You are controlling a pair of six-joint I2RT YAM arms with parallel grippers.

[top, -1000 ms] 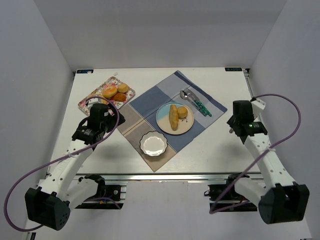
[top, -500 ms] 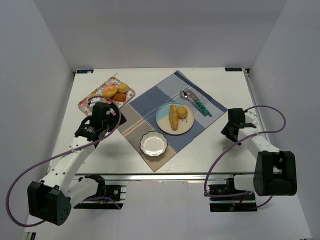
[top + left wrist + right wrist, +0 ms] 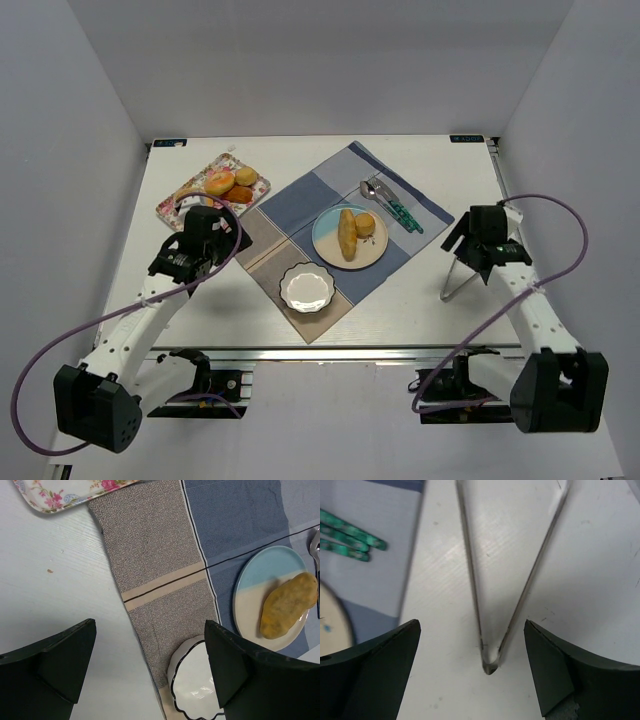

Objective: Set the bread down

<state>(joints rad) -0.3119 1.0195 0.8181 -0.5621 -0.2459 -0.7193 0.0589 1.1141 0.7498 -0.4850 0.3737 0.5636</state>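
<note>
now | long roll (image 3: 347, 234): 1 | round bun (image 3: 366, 225): 1 | plate (image 3: 323, 236): 1 | left fingers (image 3: 50, 665): spread | right fingers (image 3: 365, 670): spread

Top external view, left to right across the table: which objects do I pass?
Floral tray → white scalloped bowl → blue-and-cream plate holding the long roll, then the round bun → green-handled cutlery → metal tongs.

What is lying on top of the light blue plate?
A long roll and a small round bun, side by side. The plate surface beneath them is hidden.
</note>
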